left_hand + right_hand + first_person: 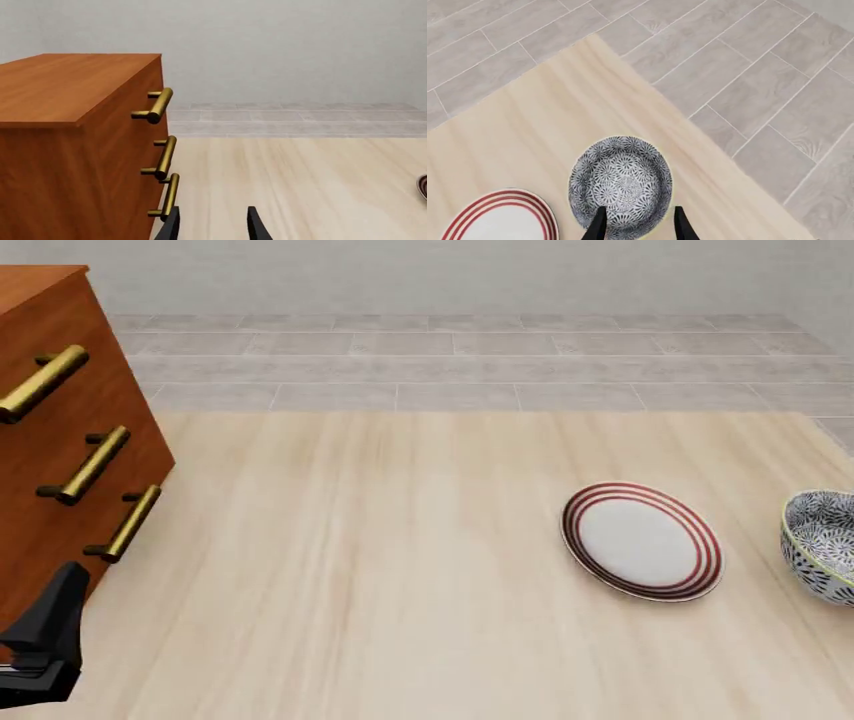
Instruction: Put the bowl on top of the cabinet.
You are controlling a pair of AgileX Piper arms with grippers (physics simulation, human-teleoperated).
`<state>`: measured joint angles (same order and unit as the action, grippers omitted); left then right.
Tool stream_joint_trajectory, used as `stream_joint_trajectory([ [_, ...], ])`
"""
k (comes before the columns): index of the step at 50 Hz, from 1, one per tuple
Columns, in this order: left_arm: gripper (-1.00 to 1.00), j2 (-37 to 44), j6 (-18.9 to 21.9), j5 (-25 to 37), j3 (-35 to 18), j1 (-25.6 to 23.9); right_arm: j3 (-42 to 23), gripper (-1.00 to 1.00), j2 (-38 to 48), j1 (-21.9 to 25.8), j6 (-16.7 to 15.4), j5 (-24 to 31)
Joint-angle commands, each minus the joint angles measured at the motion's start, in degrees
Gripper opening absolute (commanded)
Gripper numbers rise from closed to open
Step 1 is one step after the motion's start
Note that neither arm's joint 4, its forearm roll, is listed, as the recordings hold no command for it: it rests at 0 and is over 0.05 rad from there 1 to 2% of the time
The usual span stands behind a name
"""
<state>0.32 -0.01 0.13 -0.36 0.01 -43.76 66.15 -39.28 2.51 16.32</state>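
Observation:
The bowl, white with dense black floral swirls, stands at the table's right edge, partly cut off in the front view. In the right wrist view the bowl lies just ahead of my right gripper, which is open, its two fingertips framing the bowl's near rim; how far above it they are I cannot tell. The reddish-brown cabinet with brass bar handles stands at the far left. My left gripper is open and holds nothing, close to the cabinet by its lowest handle. The right gripper is outside the front view.
A flat white plate with red rings lies left of the bowl, and its edge shows beside the bowl as the plate in the right wrist view. Beyond the table's right edge is grey tiled floor.

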Motion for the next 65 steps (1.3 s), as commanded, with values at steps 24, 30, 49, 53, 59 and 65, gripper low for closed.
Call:
stream_joint_trajectory([
  [24,1.00,0.0,0.0,0.0,0.0,0.0,4.1,1.00,13.4,-4.8,-3.8,-13.2],
  [30,1.00,0.0,0.0,0.0,0.0,0.0,4.5,1.00,15.5,-4.6,-4.0,-15.3],
  [49,1.00,0.0,0.0,0.0,0.0,0.0,4.7,1.00,19.1,-4.2,-5.9,-18.4],
  [53,1.00,0.0,0.0,0.0,0.0,0.0,4.8,1.00,20.5,-4.0,-6.0,-19.6],
  [59,1.00,0.0,0.0,0.0,0.0,0.0,4.9,1.00,22.1,-4.3,-6.6,-20.7],
  [65,1.00,0.0,0.0,0.0,0.0,0.0,4.7,1.00,22.9,-4.4,-7.2,-21.4],
])
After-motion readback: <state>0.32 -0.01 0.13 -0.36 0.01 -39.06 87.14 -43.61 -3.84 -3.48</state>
